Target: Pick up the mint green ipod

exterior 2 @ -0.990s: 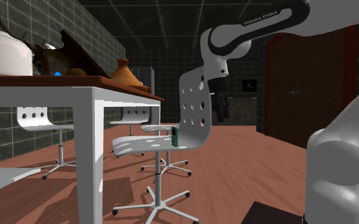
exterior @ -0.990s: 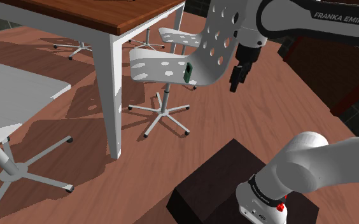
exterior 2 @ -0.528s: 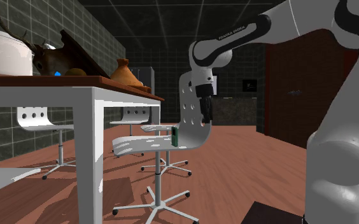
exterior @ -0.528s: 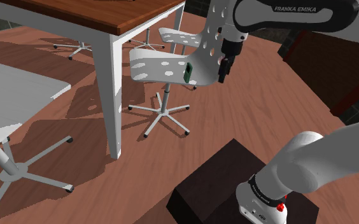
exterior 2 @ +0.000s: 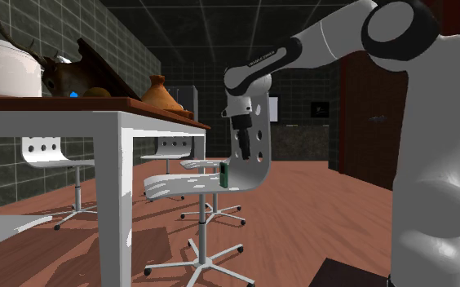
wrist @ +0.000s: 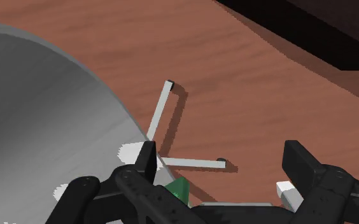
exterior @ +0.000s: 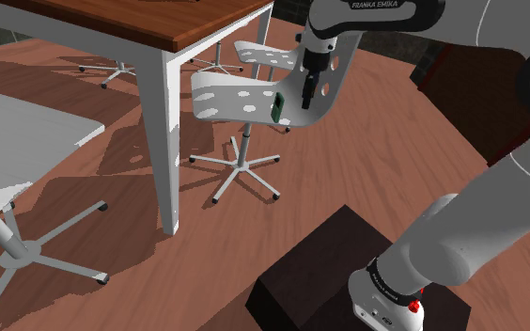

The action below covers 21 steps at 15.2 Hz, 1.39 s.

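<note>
In the wrist view, a small green corner of the ipod [wrist: 178, 189] peeks out beside 1 finger, the rest cut off by the gripper's body. The gripper [wrist: 223, 153] has its 2 fingers spread wide and holds nothing. The ipod [exterior: 277, 105] is a thin, dark green slab, upright on the white chair's [exterior: 240, 94] seat edge, just below the gripper [exterior: 307, 94].

Fingers [wrist: 147, 156] now nearer the ipod [exterior: 277, 105]

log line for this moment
stage: pre-grasp | gripper: open, above ipod, not touching | ipod: dark green, upright on white chair seat edge
</note>
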Motion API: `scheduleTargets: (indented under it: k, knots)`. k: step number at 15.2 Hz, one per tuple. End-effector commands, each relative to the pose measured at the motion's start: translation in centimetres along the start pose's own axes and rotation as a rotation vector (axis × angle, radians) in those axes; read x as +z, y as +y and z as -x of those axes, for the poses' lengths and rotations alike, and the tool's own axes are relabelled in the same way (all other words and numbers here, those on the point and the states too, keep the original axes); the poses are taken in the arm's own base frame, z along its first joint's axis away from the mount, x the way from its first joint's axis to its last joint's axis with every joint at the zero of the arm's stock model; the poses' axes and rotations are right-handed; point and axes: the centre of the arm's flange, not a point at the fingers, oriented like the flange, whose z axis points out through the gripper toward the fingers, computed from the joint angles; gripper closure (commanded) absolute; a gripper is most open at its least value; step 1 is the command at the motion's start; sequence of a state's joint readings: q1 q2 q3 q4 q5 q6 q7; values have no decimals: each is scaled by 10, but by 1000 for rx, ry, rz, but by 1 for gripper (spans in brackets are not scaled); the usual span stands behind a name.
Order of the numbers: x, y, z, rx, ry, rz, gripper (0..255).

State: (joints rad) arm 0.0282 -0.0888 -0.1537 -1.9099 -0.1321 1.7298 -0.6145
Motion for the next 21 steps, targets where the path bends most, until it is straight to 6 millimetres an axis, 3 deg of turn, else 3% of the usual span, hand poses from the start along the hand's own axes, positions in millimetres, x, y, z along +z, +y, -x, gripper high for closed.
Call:
scheduleTargets:
  k: [1, 7, 15, 17, 18, 21]
  knots:
    - [3, 15, -21, -48, 4, 1, 0]
    - [8, 53, -88, -184, 16, 3, 0]
    - [47, 54, -98, -192, 17, 3, 0]
    - [47, 54, -98, -192, 17, 3, 0]
    - [48, 54, -98, -192, 17, 3, 255]
    - [48, 53, -98, -192, 17, 3, 255]
